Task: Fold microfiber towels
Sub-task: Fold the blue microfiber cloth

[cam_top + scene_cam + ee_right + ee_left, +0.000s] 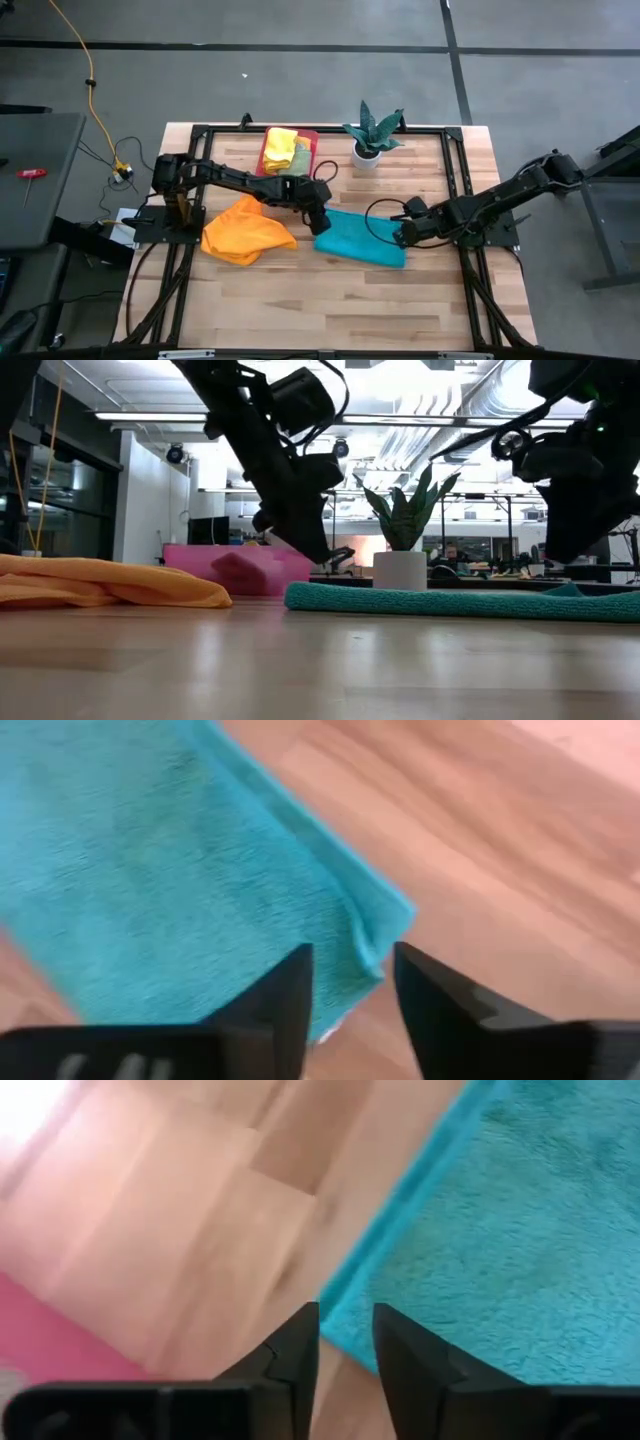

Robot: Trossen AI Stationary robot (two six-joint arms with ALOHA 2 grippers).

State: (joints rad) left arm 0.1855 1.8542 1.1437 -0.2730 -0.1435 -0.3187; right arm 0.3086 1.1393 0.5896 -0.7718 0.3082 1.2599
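Note:
A teal towel [362, 240] lies folded into a long flat band on the wooden table, near its middle. My left gripper [321, 228] stands open over the band's left end, its fingers [300, 1350] just above the towel's corner [340, 1305]. My right gripper [400, 238] stands open over the right end, where the corner [385, 925] shows beyond the fingers. In the low view the left gripper [328, 555] hangs a little above the towel [450, 602]. An orange towel [245, 232] lies crumpled to the left.
A pink tray [315, 150] at the back holds a yellow towel [280, 145] and a light green one [300, 157]. A potted plant [372, 135] stands to the tray's right. A black frame runs along the table's edges. Bare wood lies toward the near edge.

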